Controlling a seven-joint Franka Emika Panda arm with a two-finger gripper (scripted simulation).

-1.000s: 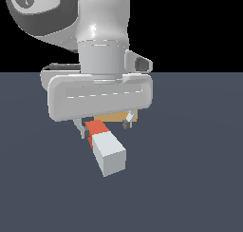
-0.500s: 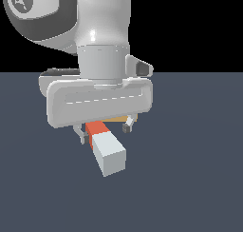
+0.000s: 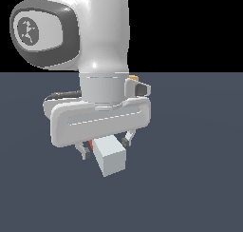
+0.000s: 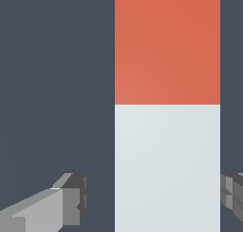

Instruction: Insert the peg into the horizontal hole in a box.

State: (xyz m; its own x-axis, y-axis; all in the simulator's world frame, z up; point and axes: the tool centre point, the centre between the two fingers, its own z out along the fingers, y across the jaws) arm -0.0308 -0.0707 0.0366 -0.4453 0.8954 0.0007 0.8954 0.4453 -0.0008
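End effector (image 3: 105, 148) straddles the peg (image 3: 110, 159), fingers wide apart; centre over the grey half before closing squarely.

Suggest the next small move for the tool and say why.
Probably close the tool on the long square peg, pale grey with a red-orange end. In the wrist view the fingers straddle its grey half: one shows a clear gap, the other sits about at the peg's edge. The box isn't visible, so grasp first.
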